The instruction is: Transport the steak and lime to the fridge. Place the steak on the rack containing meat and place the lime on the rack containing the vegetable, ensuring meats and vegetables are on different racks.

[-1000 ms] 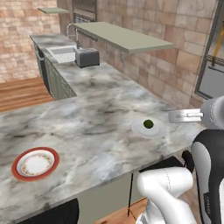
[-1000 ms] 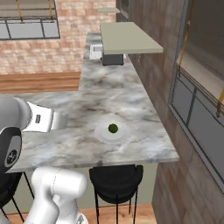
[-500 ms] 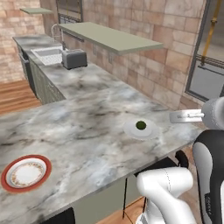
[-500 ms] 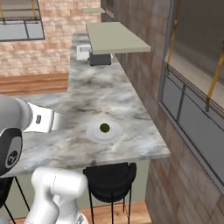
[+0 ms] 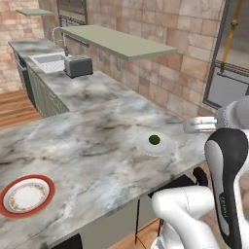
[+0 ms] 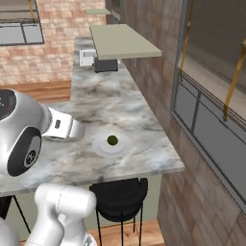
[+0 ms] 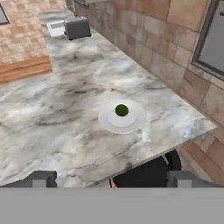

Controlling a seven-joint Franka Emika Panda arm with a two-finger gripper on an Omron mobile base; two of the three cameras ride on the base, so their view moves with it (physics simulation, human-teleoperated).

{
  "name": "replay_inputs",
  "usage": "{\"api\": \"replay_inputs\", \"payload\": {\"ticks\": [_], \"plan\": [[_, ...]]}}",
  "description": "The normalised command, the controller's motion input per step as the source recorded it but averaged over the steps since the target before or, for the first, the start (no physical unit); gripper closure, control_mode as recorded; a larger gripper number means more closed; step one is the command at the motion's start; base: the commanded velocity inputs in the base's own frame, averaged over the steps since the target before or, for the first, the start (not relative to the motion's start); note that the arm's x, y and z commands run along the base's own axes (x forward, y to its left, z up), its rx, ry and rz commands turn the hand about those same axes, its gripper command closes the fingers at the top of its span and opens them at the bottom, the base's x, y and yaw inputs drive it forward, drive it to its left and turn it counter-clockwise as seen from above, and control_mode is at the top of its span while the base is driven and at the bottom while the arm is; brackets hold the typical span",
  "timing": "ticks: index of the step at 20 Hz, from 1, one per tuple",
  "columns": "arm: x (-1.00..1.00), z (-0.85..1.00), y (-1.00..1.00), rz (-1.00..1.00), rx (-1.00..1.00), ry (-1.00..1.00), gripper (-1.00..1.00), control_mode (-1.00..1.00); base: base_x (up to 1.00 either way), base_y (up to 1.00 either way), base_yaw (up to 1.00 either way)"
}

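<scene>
The hand (image 7: pixel 111 179) stands fully open with nothing between its fingers; in the hand view the two dark fingertips (image 7: pixel 40 179) sit far apart at the bottom edge, one at lower left and one at lower right. It hangs above the near edge of the marble worktop (image 7: pixel 52 109), apart from everything on it.

Just above the middle of the hand view lies the lime (image 7: pixel 121 110), a small dark green ball resting in the centre of a white plate (image 7: pixel 131 120). In the left base view the lime (image 5: pixel 154 140) and its plate (image 5: pixel 163 147) sit right of centre, near the worktop's (image 5: pixel 92 131) right end; in the right base view the lime (image 6: pixel 112 140) sits at centre on the plate (image 6: pixel 102 146).

A black stool (image 7: pixel 144 173) shows under the worktop edge in the lower middle of the hand view. At the lower left of the left base view a red-rimmed plate (image 5: pixel 25 196) lies on the worktop, well apart from the lime. A dark toaster (image 5: pixel 78 66) stands at upper left, beside a sink (image 5: pixel 47 61), below a pale green shelf (image 5: pixel 116 41) fixed to the brick wall (image 5: pixel 160 29).
</scene>
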Motion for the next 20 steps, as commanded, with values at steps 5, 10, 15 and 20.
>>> {"api": "replay_inputs", "payload": {"ticks": [5, 10, 15, 20], "plan": [[0.76, -0.53, -0.12, -0.04, -0.03, 0.37, -1.00, -1.00, 0.00, 0.00, 0.00], [0.52, -0.82, 0.02, 0.00, -0.03, 0.22, -1.00, -1.00, 0.00, 0.00, 0.00], [0.54, -0.53, -0.09, 0.01, 0.00, 0.01, -1.00, -1.00, 0.00, 0.00, 0.00], [0.64, -0.57, -0.12, 0.06, 0.05, 0.00, -1.00, -1.00, 0.00, 0.00, 0.00]]}}
